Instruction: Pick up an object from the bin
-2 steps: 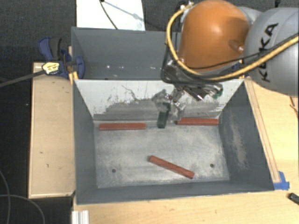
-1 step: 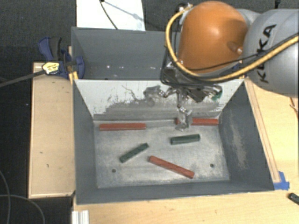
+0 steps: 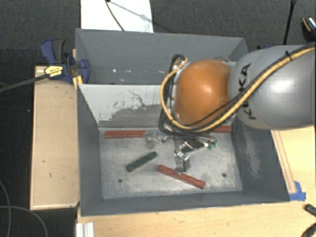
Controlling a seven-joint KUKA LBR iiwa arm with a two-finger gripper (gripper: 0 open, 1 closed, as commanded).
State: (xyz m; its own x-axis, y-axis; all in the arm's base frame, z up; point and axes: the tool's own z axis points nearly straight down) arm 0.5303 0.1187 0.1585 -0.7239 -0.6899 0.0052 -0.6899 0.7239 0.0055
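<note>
My gripper (image 3: 181,163) hangs below the orange cover, low over the middle of the bin floor. Its tips are just above the middle of a red-brown stick (image 3: 183,177) that lies slanted near the bin's front. A dark green bar (image 3: 141,161) lies to the gripper's left, tilted. A small grey piece (image 3: 150,142) rests behind the green bar, close to the gripper's body.
A long red-brown strip (image 3: 124,133) lies along the foot of the back wall, and its line continues to the right of the arm. The arm and its orange cover hide the back right of the bin.
</note>
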